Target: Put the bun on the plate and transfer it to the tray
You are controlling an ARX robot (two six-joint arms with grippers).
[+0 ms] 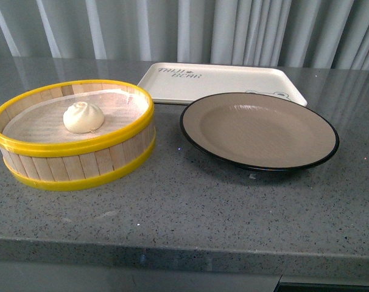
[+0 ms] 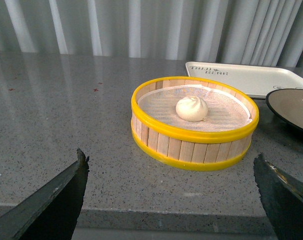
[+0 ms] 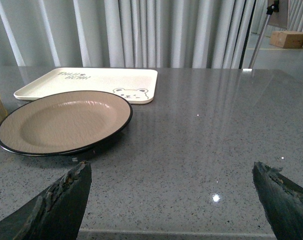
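Observation:
The white bun (image 1: 83, 117) lies inside the round wooden steamer (image 1: 75, 159) at the left; it also shows in the left wrist view (image 2: 192, 108). The taupe plate with black rim (image 1: 259, 129) sits empty at the right, also in the right wrist view (image 3: 64, 121). The cream tray (image 1: 221, 82) lies behind the plate, also in the right wrist view (image 3: 91, 83). My left gripper (image 2: 170, 167) is open and empty, back near the counter's front edge, short of the steamer. My right gripper (image 3: 171, 172) is open and empty, near the front edge beside the plate. Neither arm shows in the front view.
The grey speckled counter (image 1: 190, 207) holds everything; its front edge runs close below the steamer and plate. Grey curtains (image 1: 233, 30) hang behind. A stand and a cardboard box (image 3: 288, 39) show far off in the right wrist view.

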